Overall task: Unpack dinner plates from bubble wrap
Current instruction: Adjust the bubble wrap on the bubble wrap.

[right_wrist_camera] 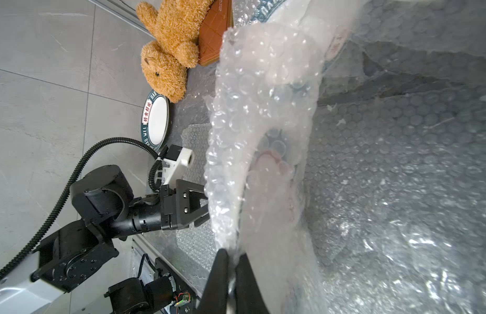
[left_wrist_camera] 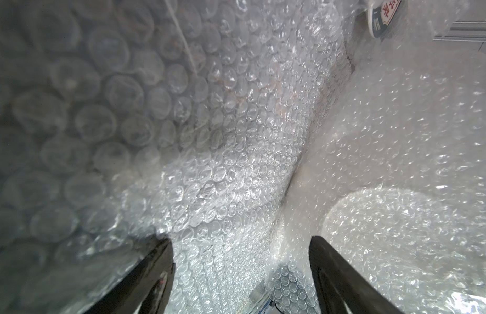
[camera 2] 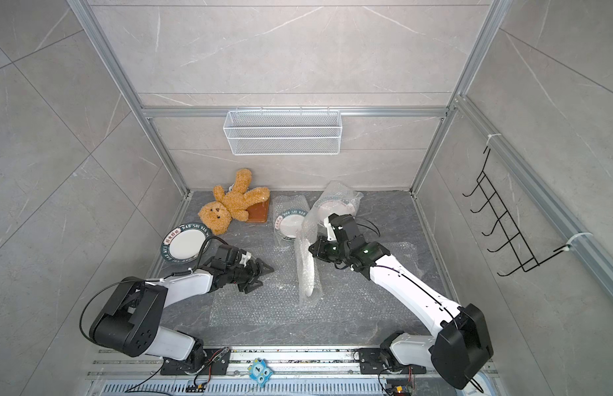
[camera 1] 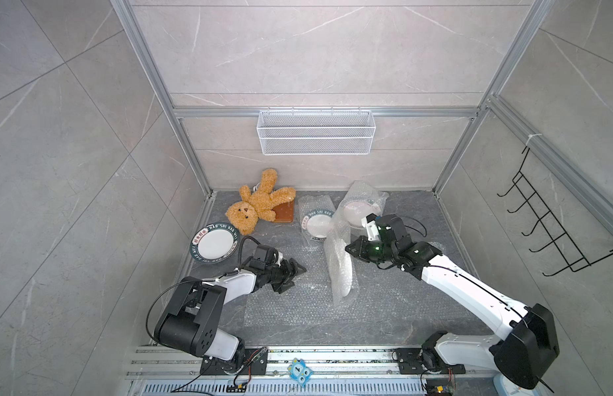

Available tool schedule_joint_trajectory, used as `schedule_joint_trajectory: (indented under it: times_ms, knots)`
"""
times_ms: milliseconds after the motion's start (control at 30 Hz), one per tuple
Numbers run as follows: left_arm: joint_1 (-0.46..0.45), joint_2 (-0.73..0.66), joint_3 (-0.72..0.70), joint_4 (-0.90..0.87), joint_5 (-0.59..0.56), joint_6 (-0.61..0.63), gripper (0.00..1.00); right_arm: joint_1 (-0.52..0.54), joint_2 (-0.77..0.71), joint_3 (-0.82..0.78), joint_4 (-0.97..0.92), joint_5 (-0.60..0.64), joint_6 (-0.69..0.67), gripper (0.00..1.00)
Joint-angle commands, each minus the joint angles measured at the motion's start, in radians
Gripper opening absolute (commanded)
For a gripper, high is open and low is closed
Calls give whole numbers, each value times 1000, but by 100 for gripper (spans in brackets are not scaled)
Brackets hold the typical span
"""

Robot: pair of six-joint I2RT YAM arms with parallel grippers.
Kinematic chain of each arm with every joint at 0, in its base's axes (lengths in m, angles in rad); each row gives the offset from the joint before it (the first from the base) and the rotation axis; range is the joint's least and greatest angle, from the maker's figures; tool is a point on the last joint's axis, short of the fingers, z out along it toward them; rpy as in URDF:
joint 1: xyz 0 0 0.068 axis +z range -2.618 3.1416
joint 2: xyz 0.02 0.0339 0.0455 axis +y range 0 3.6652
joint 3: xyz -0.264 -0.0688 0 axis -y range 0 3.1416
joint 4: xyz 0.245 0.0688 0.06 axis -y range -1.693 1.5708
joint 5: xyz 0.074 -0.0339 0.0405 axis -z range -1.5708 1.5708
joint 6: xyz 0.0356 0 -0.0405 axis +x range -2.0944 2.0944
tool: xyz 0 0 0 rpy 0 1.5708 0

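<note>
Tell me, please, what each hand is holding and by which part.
The right hand pinches the bubble wrap pouch at its edge; the left hand holds nothing.

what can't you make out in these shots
Plate in the held bubble-wrap pouch: rim pattern blurred through it, both top views.
Far pouched plate: partly behind the right arm, top views.
Brown slab: mostly under the teddy bear, top views.
Left wrist view: one plate rim cut off by the edge.
</note>
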Motion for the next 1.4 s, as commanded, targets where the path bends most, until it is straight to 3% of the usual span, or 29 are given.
schedule_joint_trajectory:
  times_ms: [0, 133, 400, 733, 900, 1200, 1367]
  knots:
    - [9, 23, 20, -52, -46, 27, 81, -33, -22, -14, -124, 54, -56, 15]
    - [9, 28, 33, -57, -46, 29, 82, -44, -30, 7, -209, 114, -67, 26]
    - [8, 9, 100, -117, -28, 64, 82, -88, 13, 15, -307, 189, -69, 35]
    - [-30, -192, 256, -306, 10, 156, 88, -113, 47, -44, -300, 265, -104, 47]
    - [-160, -228, 348, -437, -110, 265, 88, -137, 73, -82, -234, 231, -121, 65]
    - [-469, -145, 467, -597, -418, 390, 88, -192, 95, -166, -144, 184, -76, 67]
    - [-635, -20, 565, -635, -565, 455, 88, -208, 17, -183, -191, 164, -83, 67]
